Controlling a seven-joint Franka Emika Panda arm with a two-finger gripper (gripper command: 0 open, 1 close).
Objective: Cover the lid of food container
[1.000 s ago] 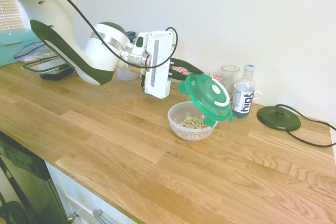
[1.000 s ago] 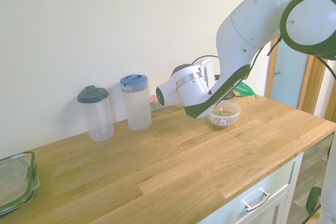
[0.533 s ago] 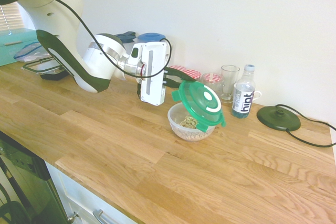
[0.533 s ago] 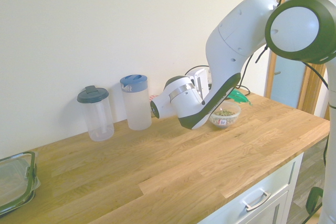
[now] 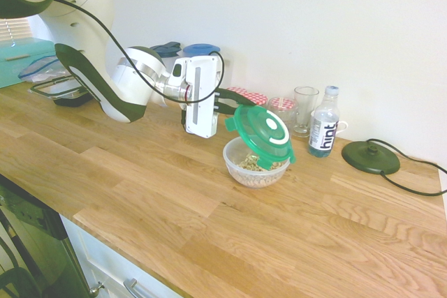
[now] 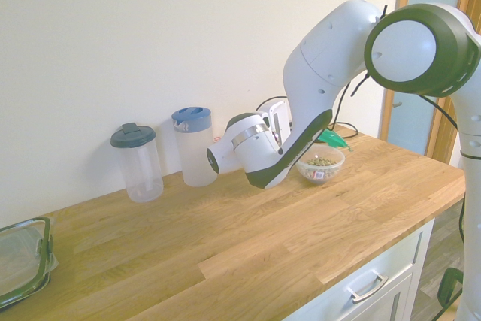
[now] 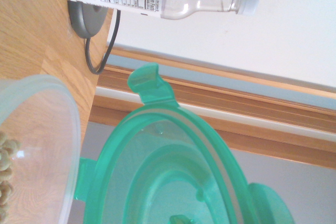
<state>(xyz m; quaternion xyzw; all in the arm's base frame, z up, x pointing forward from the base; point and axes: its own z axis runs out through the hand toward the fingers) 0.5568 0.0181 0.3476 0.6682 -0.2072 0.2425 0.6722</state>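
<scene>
arm pose: the white franka arm point(image 5: 91, 40) is arching down from above, then bending at its lowest bend so that the wrist is running roughly level towards the lid.
hand pose: the white hand body point(image 5: 202, 95) is standing nearly upright above the wooden worktop point(image 5: 140, 193), its dark fingers pointing sideways rather than down.
jaws: the two-finger gripper point(image 5: 241, 102) is closing firmly on the edge of the round green locking lid, leaving no free opening.
green lid: the round green locking lid point(image 5: 265, 134) is hanging from the fingertips, extending outward and below them; it is tilting steeply, its white ring mark facing up and out.
bowl: the clear round plastic bowl point(image 5: 239, 174) is sitting on the worktop below the jaws, holding beige nut-like food point(image 5: 250, 163); the lid is leaning over part of its mouth, not sealing it.
hint bottle: the hint bottle point(image 5: 323, 127) is standing upright beyond the fingertips, past the lid, beside the drinking glass point(image 5: 305, 106).
kettle base: the dark round kettle base point(image 5: 370, 157) is lying farther out beyond the fingertips.
pitcher: the blue-lidded pitcher point(image 6: 195, 152) is standing well apart from the jaws, back past the hand.
</scene>
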